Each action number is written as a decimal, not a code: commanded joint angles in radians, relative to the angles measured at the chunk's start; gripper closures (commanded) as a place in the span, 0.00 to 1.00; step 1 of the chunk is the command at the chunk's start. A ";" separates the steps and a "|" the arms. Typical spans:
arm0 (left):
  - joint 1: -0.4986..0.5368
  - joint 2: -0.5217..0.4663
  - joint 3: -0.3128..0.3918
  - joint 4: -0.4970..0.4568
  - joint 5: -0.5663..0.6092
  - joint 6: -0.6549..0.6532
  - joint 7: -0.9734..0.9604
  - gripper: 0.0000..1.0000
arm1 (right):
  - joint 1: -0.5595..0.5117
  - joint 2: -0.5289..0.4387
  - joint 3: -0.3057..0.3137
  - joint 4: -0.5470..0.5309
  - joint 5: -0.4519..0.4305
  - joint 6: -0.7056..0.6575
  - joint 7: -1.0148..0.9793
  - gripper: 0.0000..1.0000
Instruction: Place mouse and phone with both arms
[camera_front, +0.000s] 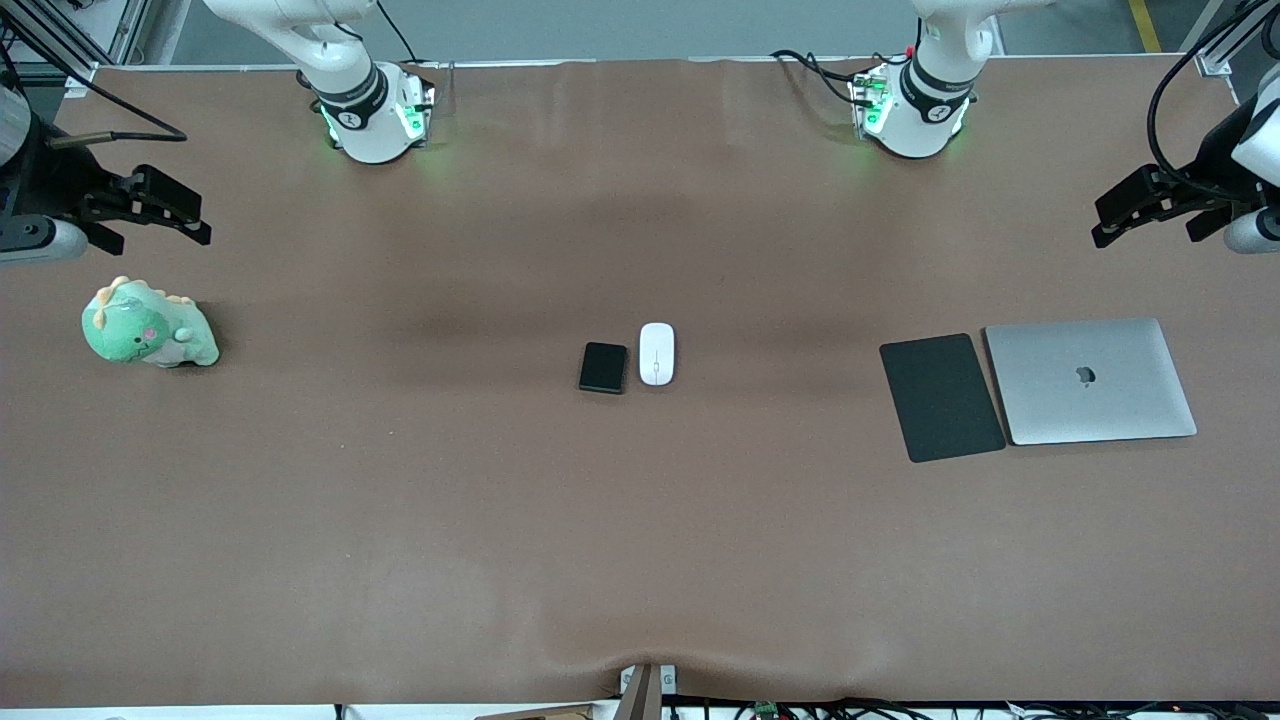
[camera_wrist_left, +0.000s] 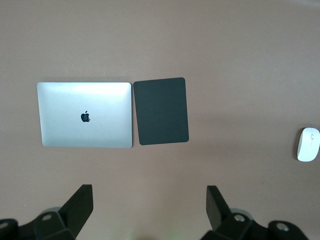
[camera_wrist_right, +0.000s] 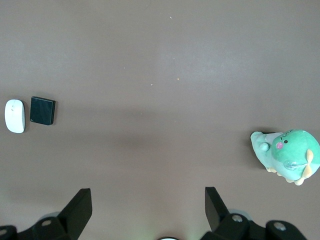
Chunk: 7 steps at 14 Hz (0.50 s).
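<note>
The mouse (camera_front: 656, 353) and the phone (camera_front: 603, 367) are found side by side at the middle of the desk (camera_front: 640, 560), just apart, their long axes run toward the bases. The mouse is placed on the left arm's side, the phone on the right arm's. The left tool (camera_front: 1150, 205) and right tool (camera_front: 150, 208) are held spread and empty over the desk's ends, well apart from both.

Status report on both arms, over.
Left gripper and right gripper open, waiting at table ends. White oval mouse beside black slab phone, mid-table, untouched. Nothing between.
</note>
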 joint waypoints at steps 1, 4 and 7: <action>0.005 0.003 -0.005 0.018 0.019 -0.003 -0.010 0.00 | -0.003 -0.003 -0.004 0.000 0.010 0.007 0.009 0.00; 0.003 0.004 -0.006 0.018 0.017 -0.003 -0.013 0.00 | 0.000 -0.003 -0.004 -0.003 0.010 0.005 0.010 0.00; -0.006 0.009 -0.006 0.018 0.020 -0.003 -0.014 0.00 | -0.005 -0.003 -0.005 0.002 0.008 0.010 0.013 0.00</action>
